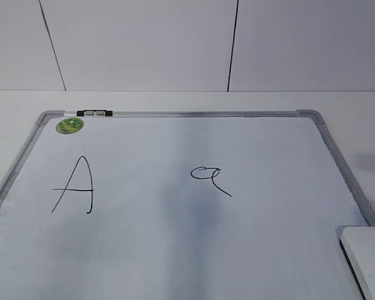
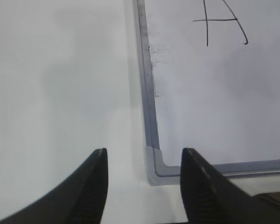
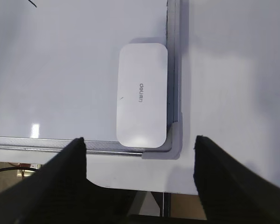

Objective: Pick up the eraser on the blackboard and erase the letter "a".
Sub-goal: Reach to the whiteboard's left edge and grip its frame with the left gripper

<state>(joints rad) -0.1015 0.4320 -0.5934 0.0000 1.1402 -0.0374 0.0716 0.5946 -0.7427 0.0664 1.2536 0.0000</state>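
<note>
The blackboard (image 1: 175, 237), a white board with a silver-grey frame, lies flat on the table. The small black letter "a" (image 1: 209, 178) is drawn at its middle. The white eraser (image 1: 369, 256) lies in the board's near right corner; in the right wrist view the eraser (image 3: 142, 93) rests against the frame. My right gripper (image 3: 139, 145) is open and empty, above the board's near edge, short of the eraser. My left gripper (image 2: 143, 156) is open and empty above the board's near left corner (image 2: 154, 168). Neither gripper shows in the exterior view.
A larger capital "A" (image 1: 75, 185) is drawn on the board's left; it also shows in the left wrist view (image 2: 221, 21). A round green sticker (image 1: 69, 125) and a small black clip (image 1: 94, 113) sit at the far left corner. White table (image 1: 356, 112) surrounds the board.
</note>
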